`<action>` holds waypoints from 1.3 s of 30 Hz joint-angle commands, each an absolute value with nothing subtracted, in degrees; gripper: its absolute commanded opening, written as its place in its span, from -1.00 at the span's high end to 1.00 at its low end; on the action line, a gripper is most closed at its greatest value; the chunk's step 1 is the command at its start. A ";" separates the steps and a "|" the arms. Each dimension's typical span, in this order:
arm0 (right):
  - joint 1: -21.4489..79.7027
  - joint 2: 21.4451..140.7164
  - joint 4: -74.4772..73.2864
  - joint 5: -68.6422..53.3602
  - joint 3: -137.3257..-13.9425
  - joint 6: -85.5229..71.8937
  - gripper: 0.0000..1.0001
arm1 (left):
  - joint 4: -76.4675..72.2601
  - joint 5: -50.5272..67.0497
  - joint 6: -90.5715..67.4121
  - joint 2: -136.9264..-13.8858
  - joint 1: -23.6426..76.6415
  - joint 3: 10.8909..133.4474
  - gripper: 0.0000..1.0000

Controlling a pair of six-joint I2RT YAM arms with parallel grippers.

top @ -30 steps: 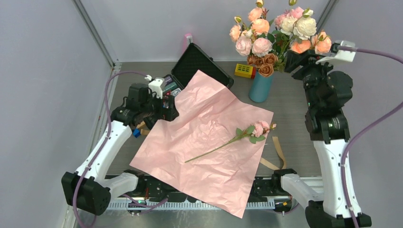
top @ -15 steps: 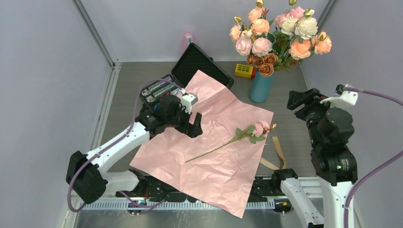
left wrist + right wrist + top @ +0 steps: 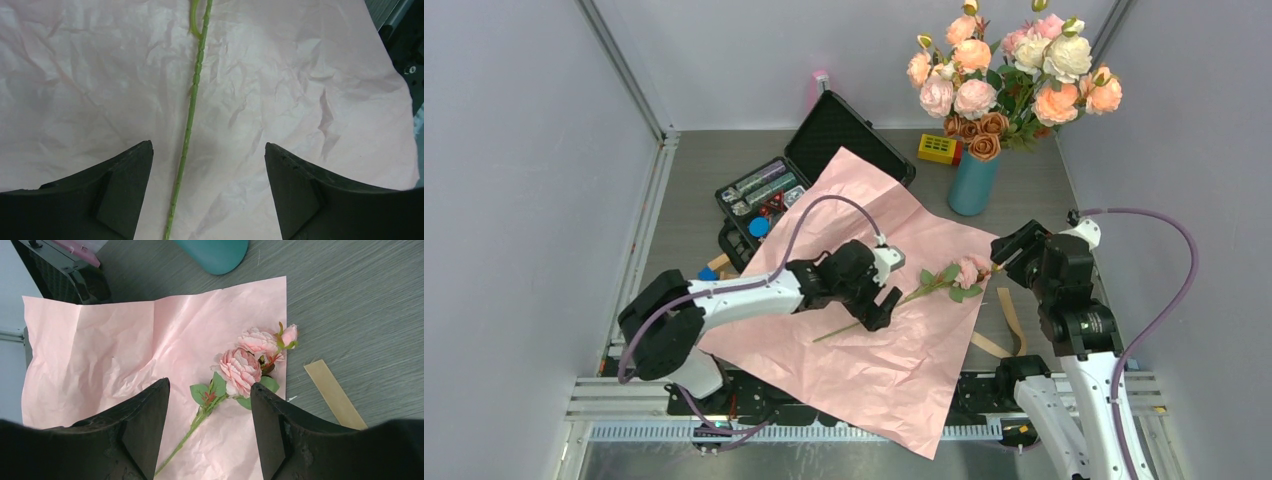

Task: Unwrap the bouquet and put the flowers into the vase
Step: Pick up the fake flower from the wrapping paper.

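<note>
The flowers [image 3: 957, 272], a small spray of pink artificial roses with green leaves on one long thin green stem, lie flat right of centre in the overhead view. They rest on the pink paper sheet [image 3: 854, 235], a crinkled square spread open across the grey table [image 3: 694, 170]. The rose heads sit near the sheet's right edge and the stem runs down-left towards the middle.

The left gripper [image 3: 883, 304] hangs low over the stem's lower half. In its wrist view the left gripper [image 3: 208, 145] has its two black fingers [image 3: 120, 185] spread wide. The green stem [image 3: 192, 100] runs up the frame between them, touching neither, so it holds nothing.

The right gripper [image 3: 1014, 250] sits just right of the rose heads, above the sheet's edge. From its own camera the right gripper [image 3: 210, 385] is parted, and the flowers [image 3: 245, 362] show in the gap beyond its tips. Nothing is clasped.

The vase [image 3: 972, 184], tall, slim and glossy teal-blue, stands upright on the table at upper right, well apart from the spray. It carries a big bunch of large pink-cream roses [image 3: 1009, 70] with small rust-brown ones. A tan ribbon strip [image 3: 1010, 318] lies on the table just right of the sheet. An open black case [image 3: 849, 135] sits at the sheet's upper corner, with a small yellow block [image 3: 939, 149] near the vase.
</note>
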State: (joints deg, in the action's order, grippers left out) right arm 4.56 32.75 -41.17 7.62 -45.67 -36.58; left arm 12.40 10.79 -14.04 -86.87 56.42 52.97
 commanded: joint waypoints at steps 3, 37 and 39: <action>4.83 32.46 -35.54 7.05 -44.00 -38.66 -0.31 | 5.15 1.42 -9.81 -91.74 61.94 54.53 -0.54; 4.80 32.96 -35.07 8.59 -43.99 -37.29 -0.31 | 8.87 -3.99 -8.09 -103.41 64.50 61.01 0.40; 4.83 32.31 -35.38 9.10 -43.79 -37.27 -0.31 | 9.88 -4.61 -7.73 -104.29 64.90 61.77 0.41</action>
State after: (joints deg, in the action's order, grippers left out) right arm 4.56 33.34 -37.76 7.66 -43.53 -37.65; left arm 8.84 -3.51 -8.36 -102.50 64.10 59.11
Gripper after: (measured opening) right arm 0.657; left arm 0.300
